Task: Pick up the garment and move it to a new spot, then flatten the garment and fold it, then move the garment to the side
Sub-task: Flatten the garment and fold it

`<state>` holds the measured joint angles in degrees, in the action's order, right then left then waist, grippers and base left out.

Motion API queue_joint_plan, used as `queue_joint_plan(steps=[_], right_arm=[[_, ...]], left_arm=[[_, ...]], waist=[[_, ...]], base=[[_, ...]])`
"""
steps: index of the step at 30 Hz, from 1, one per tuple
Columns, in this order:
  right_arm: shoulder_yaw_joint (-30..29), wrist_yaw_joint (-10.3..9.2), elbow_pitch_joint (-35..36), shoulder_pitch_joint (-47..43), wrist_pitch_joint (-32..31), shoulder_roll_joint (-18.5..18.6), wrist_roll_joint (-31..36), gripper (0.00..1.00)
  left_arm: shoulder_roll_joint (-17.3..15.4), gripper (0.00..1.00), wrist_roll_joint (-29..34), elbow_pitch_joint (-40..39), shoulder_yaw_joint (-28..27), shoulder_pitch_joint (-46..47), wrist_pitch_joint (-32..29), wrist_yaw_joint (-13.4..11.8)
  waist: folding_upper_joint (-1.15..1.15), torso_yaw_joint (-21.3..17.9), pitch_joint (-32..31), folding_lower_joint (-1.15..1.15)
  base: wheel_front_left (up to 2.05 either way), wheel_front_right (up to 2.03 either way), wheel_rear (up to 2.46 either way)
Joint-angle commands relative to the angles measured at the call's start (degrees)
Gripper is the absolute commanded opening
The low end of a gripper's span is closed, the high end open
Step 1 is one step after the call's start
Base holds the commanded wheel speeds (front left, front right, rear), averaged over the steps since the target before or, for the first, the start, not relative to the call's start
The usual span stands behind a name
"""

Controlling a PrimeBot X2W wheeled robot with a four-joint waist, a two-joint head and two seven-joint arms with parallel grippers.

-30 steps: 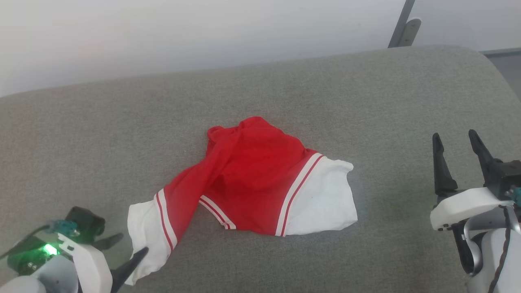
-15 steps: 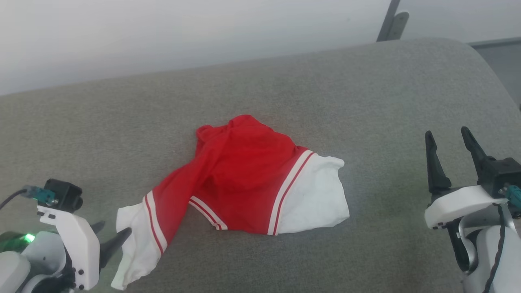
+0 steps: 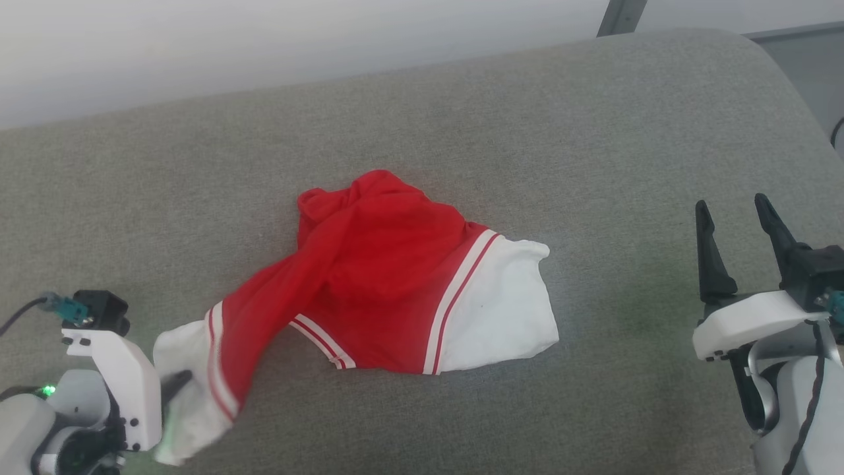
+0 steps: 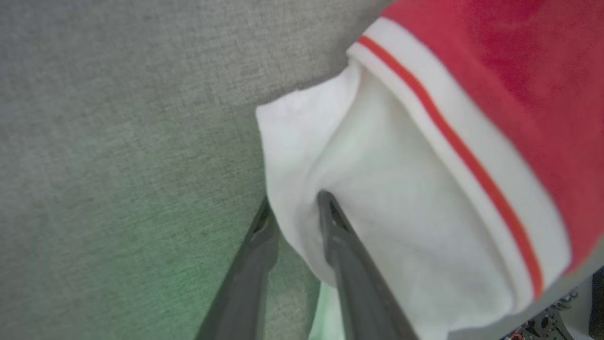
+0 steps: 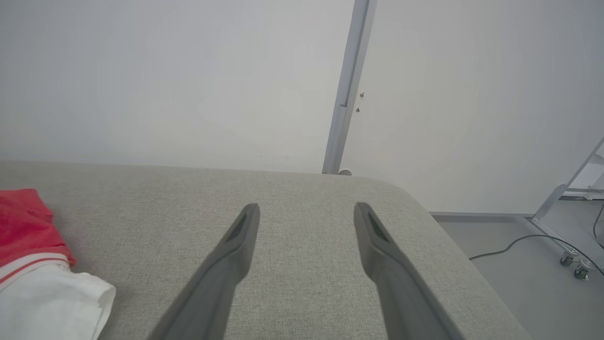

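Grey fabric cushion (image 3: 593, 132) under a pale wall (image 3: 264, 39), from the head view. Crumpled at cushion's middle: the garment (image 3: 382, 264), red body bunched, one white sleeve (image 3: 494, 310) spread toward cushion's right, the other trailing to cushion's near-left corner. At that corner, left gripper (image 3: 177, 382), tips into the trailing sleeve. Over cushion's near-right part, right gripper (image 3: 730, 204), spread wide, empty, well apart from the cloth.

Left wrist view: fingers (image 4: 339, 245) astride the sleeve's white edge, one on the cushion side, one pressed into the cloth, set fairly close. Firm pinch or not: cannot tell.

Right wrist view: jaws wide over bare cushion, cloth off toward cushion's middle.

Judged: pickup barely begun. Move, flatten, fold and set-aside all left to do.
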<state>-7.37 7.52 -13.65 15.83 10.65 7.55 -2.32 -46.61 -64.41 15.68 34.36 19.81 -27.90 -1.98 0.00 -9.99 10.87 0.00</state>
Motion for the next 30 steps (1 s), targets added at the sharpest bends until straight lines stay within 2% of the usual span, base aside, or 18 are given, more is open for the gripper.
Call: queue_joint_plan(steps=[1, 3, 7, 14, 18, 22, 24, 25, 26, 27, 28, 29, 30], right_arm=[[-0.09, -0.06, -0.23, 0.69, 0.41, -0.05, 0.45, 1.0], [-0.21, -0.06, -0.25, 0.66, 0.45, -0.07, 0.44, 1.0], [-0.79, -0.06, -0.27, 0.23, 0.44, -0.02, 0.62, 1.0], [-0.76, -0.06, -0.27, 0.0, -0.23, -0.19, 0.51, 1.0], [-0.15, -0.06, -0.55, 0.63, -0.36, -0.31, 0.14, 1.0], [0.61, -0.06, -0.84, 1.07, -0.63, -0.27, -0.24, 1.0], [1.13, -0.06, -1.2, 1.27, -0.79, -0.14, -0.53, 1.0], [1.42, -0.06, -1.32, 1.47, -0.8, -0.09, -0.65, 1.0], [1.62, -0.06, -1.37, 1.65, -0.79, -0.03, -0.69, 1.0], [1.8, -0.06, -1.53, 1.76, -0.78, 0.04, -0.81, 1.0], [2.18, -0.06, -1.69, 1.82, -0.81, 0.09, -1.08, 1.0], [2.53, -0.06, -1.91, 1.87, -0.81, 0.24, -1.36, 1.0], [2.67, -0.06, -2.08, 1.88, -0.76, 0.48, -1.48, 1.0]], left_arm=[[0.38, 0.0, 0.19, 1.38, 0.18, 0.71, 0.49, 0.78], [0.21, 0.0, 0.09, 1.89, -0.2, 1.05, 0.8, 1.01], [-2.26, 0.0, 1.55, 2.1, -1.29, 1.55, 2.49, 0.79], [-8.16, 0.0, 6.71, 1.88, -2.08, 1.32, 5.51, -1.34], [-8.69, 0.0, 8.61, 3.39, -1.59, 1.67, 7.24, -1.81], [-6.48, 0.0, 9.77, 6.3, -0.89, 3.05, 9.24, -1.18], [-4.92, 0.0, 10.05, 8.08, -0.3, 3.63, 10.11, -0.04], [-4.15, 0.15, 10.1, 9.0, -0.19, 4.1, 10.68, 0.48], [-3.35, 0.39, 9.66, 9.99, -0.31, 4.66, 11.15, 1.07], [-2.79, 0.47, 9.59, 10.91, -0.23, 5.21, 11.42, 1.52], [-2.38, 0.63, 9.86, 11.8, -0.07, 5.62, 11.72, 1.91], [-1.98, 0.85, 9.89, 12.48, -0.13, 6.13, 12.03, 2.38], [-1.73, 1.0, 9.71, 13.08, -0.11, 6.47, 12.16, 2.79]], waist=[[0.0, 0.08, 0.13, 0.0], [0.0, 0.16, 0.12, 0.0], [0.0, 0.72, 0.03, 0.0], [0.0, 1.64, 0.6, 0.0], [0.0, 1.74, 1.17, 0.0], [0.0, 1.7, 1.8, 0.0], [0.0, 1.7, 2.05, 0.0], [0.0, 1.67, 2.17, 0.0], [0.0, 1.67, 2.25, 0.0], [0.0, 1.67, 2.29, 0.0], [0.0, 1.67, 2.31, 0.0], [0.0, 1.71, 2.28, 0.0], [0.0, 1.77, 2.22, 0.0]], base=[[0.0, 0.0, 0.0], [0.0, 0.0, 0.0], [0.0, 0.0, 0.0], [0.0, 0.0, 0.0], [0.0, 0.0, 0.0], [0.0, 0.0, 0.0], [0.0, 0.0, 0.0], [0.0, 0.0, 0.0], [0.0, 0.0, 0.0], [0.0, 0.0, 0.0], [0.0, 0.0, 0.0], [0.0, 0.0, 0.0], [0.0, 0.0, 0.0]])
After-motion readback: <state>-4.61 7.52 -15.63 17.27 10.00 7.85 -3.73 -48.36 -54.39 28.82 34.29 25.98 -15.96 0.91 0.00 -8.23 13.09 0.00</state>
